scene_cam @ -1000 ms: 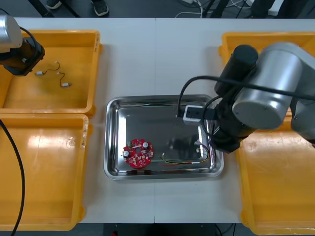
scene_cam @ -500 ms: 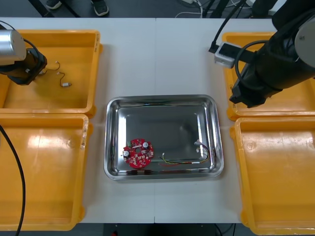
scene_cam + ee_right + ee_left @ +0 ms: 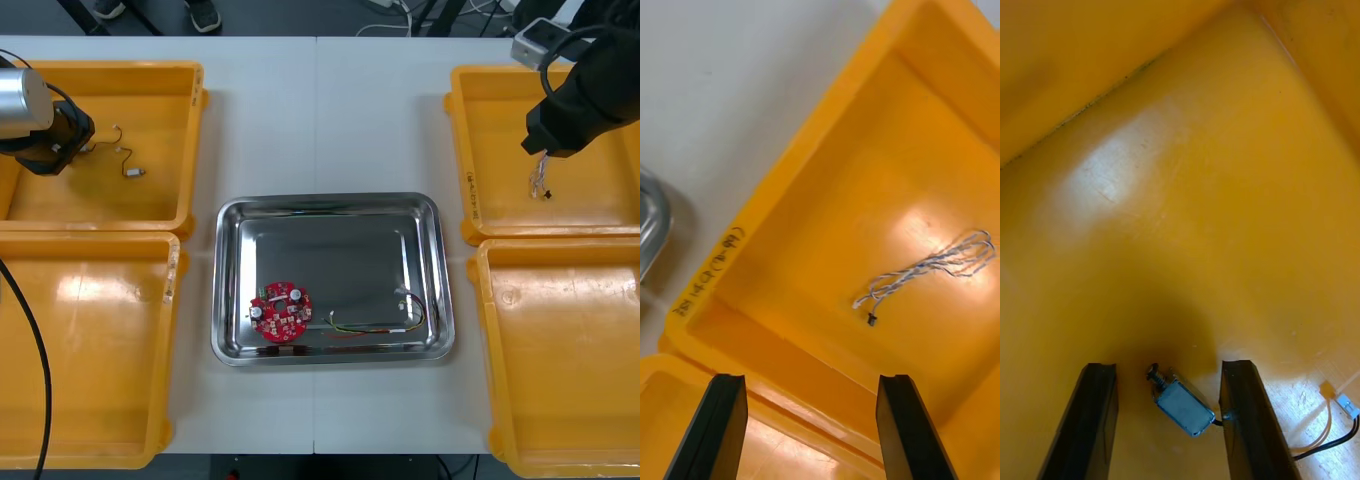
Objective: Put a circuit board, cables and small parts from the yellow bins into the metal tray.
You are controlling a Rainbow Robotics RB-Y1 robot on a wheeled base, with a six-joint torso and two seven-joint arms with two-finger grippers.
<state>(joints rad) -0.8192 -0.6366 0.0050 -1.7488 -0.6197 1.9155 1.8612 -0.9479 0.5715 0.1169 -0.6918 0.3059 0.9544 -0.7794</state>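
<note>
Left gripper (image 3: 1166, 366): spread open, straddling small metal part (image 3: 1182, 409) (not clamped). Right gripper (image 3: 811, 379): open, empty, blue and white cable (image 3: 932, 266) beyond fingertips.

We see the round red circuit board (image 3: 281, 312) and a red-and-yellow cable (image 3: 372, 327) lying flat inside the shiny metal tray (image 3: 330, 250).

Nothing fancy on my rig. The left arm (image 3: 30, 118) is a silver cylinder running into a chunky black wrist, with a thin black cable (image 3: 40, 335) trailing off it. The right arm (image 3: 585, 95) is black and carries a little grey box (image 3: 538, 40) on a black lead. The right fingers (image 3: 724, 427) and left fingers (image 3: 1097, 420) are flat matte-black slabs.
</note>
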